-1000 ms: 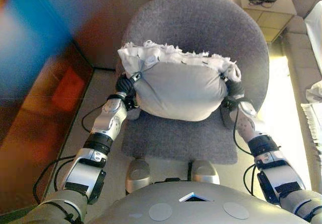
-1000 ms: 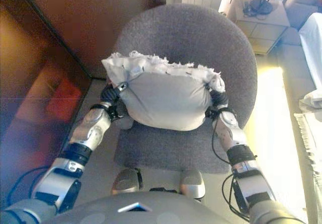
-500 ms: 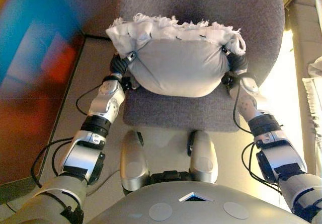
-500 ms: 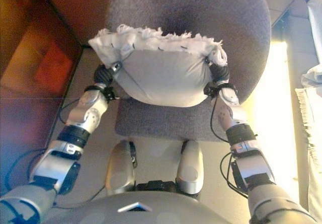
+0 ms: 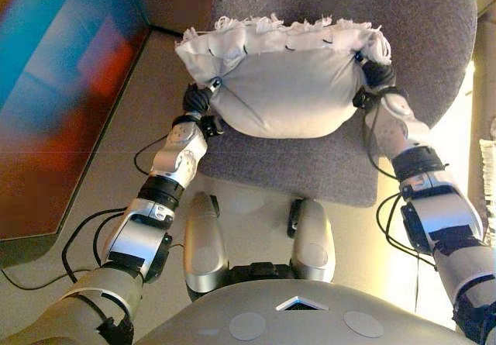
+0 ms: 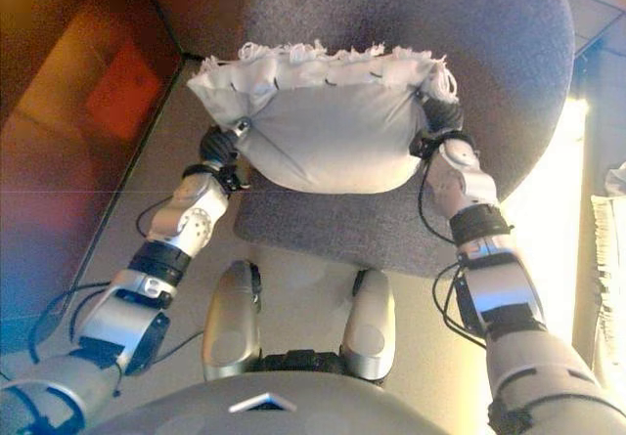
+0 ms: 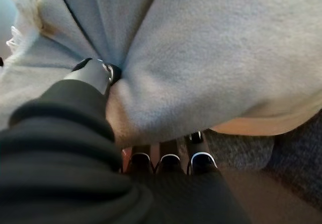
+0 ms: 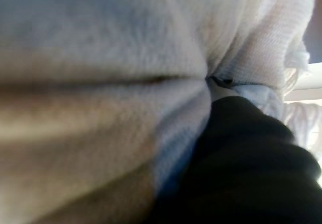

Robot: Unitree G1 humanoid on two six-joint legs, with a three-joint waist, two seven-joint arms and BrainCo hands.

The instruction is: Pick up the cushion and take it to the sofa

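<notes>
While the left hand [image 7: 100,80] pinches the cushion [image 5: 287,81] between thumb and curled fingers at one end, the right hand [image 5: 377,75] presses into the other end and grips it, its dark cover sunk in fabric. The eye views show the cushion held over the grey chair [image 5: 418,27] seat, fringe toward the backrest. Bare floor [image 5: 116,174] lies beside the chair's left edge.

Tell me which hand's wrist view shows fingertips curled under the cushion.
The left hand: its wrist view shows dark fingertips under the cushion and the thumb pressed into the cloth. The right hand's view shows only its dark cover against cloth.
</notes>
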